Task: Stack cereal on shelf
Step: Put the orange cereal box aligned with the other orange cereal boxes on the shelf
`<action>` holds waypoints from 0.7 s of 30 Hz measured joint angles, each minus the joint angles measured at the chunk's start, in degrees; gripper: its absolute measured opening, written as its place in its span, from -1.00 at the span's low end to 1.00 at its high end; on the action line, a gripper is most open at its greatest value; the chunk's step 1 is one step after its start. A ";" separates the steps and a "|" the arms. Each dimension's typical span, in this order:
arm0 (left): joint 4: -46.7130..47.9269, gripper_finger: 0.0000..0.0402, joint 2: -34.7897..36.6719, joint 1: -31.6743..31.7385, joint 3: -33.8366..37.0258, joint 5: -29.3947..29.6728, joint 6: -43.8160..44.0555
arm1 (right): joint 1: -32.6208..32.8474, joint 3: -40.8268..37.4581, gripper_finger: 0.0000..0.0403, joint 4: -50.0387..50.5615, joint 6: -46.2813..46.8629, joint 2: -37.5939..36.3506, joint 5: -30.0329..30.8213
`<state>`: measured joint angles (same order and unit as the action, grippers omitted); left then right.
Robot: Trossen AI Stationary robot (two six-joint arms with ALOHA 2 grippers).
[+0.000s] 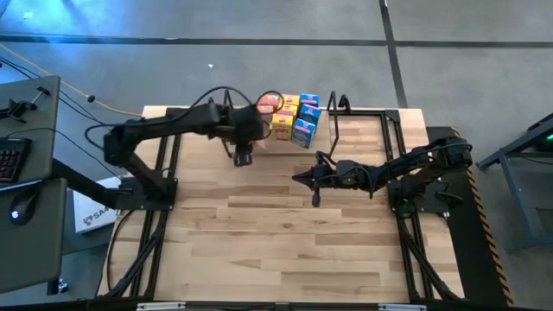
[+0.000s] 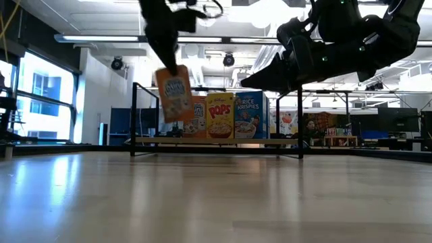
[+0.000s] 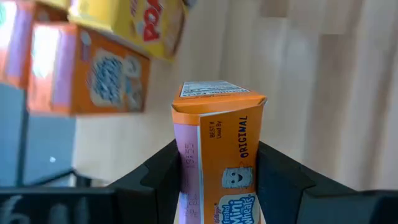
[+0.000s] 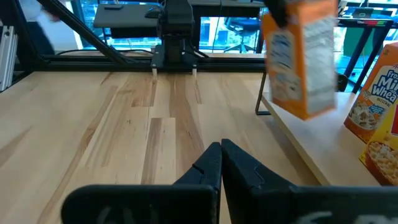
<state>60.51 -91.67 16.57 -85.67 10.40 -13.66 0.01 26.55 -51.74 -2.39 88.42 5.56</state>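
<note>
My left gripper [image 2: 164,59] is shut on an orange cereal box [image 2: 174,94] that hangs in the air in front of the shelf's left part; the box also shows in the right wrist view [image 4: 301,56]. The shelf [image 2: 277,140] is a light board with black wire frames at the table's far edge. On it stand orange, yellow and blue boxes [image 2: 250,115]; from above they form a cluster [image 1: 294,117]. My right gripper [image 1: 298,178] is shut and empty above mid-table, pointing toward the table's left edge. My left gripper pinches the orange box between its two fingers [image 3: 163,177], on two opposite sides of the box near its upper end [image 3: 214,180]. The fingers come from above, pointing down. The box hangs below them, slightly tilted, its lower end [image 3: 217,92] clear of the table and the shelf.
The plank table top [image 1: 276,242] lies bare toward the near edge. The shelf's black wire uprights [image 2: 135,115] [image 2: 300,118] stand at its two ends. Desks and a keyboard [image 1: 13,155] stand beyond the table's left edge.
</note>
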 joint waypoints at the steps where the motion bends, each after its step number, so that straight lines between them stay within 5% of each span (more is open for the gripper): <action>1: -0.71 -0.20 -1.18 0.61 -0.62 0.23 -1.53 | 0.00 0.00 -1.00 0.02 0.00 0.00 -0.02; 21: -2.34 -0.19 -9.21 6.09 -6.07 0.23 -7.98 | 0.00 0.00 -1.00 0.06 -0.63 0.00 0.00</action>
<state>58.17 -100.88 22.66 -91.74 10.63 -21.63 0.01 26.55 -51.68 -3.02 88.42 5.56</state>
